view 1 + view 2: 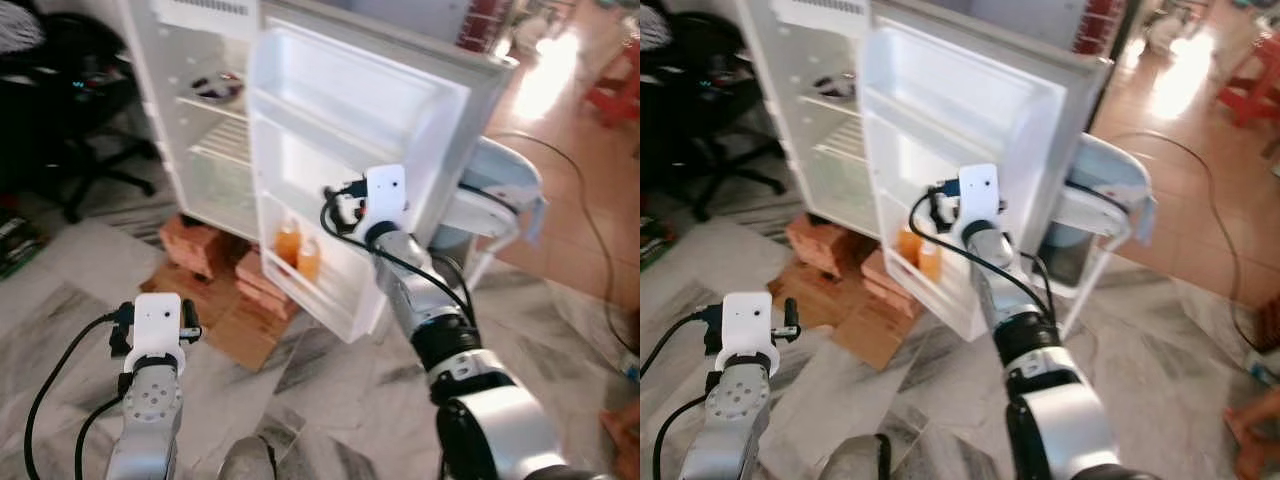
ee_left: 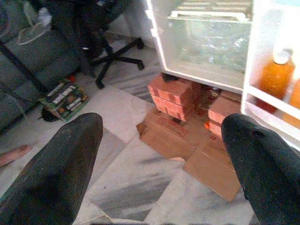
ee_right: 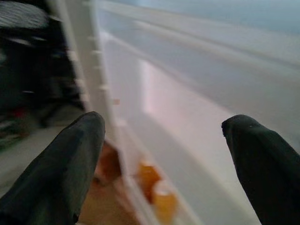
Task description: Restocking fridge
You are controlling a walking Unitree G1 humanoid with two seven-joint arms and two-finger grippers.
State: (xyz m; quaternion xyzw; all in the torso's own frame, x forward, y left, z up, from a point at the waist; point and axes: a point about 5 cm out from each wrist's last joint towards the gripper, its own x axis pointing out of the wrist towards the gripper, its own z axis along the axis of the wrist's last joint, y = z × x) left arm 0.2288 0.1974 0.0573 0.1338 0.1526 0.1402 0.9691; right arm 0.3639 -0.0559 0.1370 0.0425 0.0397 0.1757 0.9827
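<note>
Fridge door shelf holds 2 orange bottles; right claw and left claw both wide.

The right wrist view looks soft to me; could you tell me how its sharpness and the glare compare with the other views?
Right wrist view: motion-blurred, the orange bottles smeared. Left wrist view: sharper, though the fridge door is overexposed. Eye views: fairly sharp, with sun glare on the tiled floor at the upper right.

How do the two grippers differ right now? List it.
The right gripper is raised at the open fridge door, above the orange bottles; the left gripper hangs low over the marble floor. The right arm is stretched forward; the left is held back. Both are open and empty.
</note>
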